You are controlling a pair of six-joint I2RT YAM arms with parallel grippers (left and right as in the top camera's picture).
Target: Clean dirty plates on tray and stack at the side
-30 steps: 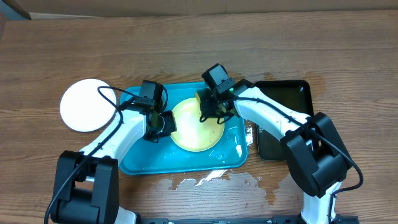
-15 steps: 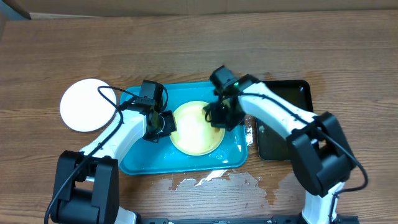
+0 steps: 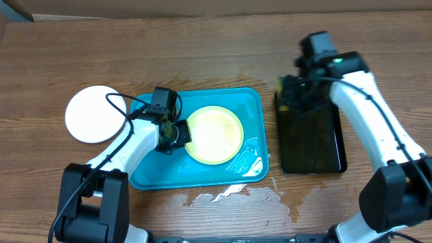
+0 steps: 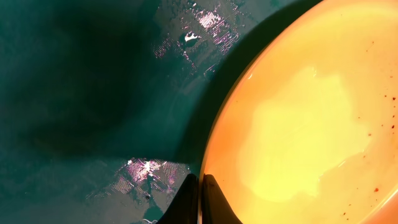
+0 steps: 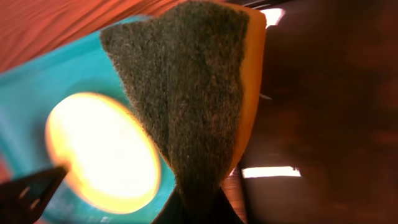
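Note:
A pale yellow plate [image 3: 214,135] lies in the turquoise tray [image 3: 202,177]. My left gripper [image 3: 177,133] is shut on the plate's left rim. In the left wrist view the fingers [image 4: 199,200] pinch the rim of the plate [image 4: 298,124] over the wet tray [image 4: 93,93]. A white plate [image 3: 96,113] lies on the table left of the tray; I cannot tell whether another plate is under it. My right gripper [image 3: 298,96] is shut on a green-and-yellow sponge [image 5: 186,93] above the black tray's far left corner. Its own view also shows the plate [image 5: 102,149].
A narrow black tray [image 3: 311,138] lies right of the turquoise tray. Water pools in the turquoise tray's front right corner [image 3: 246,163]. A wet patch [image 3: 226,194] spreads on the table in front of it. Cardboard runs along the far table edge.
My right gripper has lifted the sponge off the yellow plate and swung right and back, over the black tray. The left gripper and the plate have stayed put.

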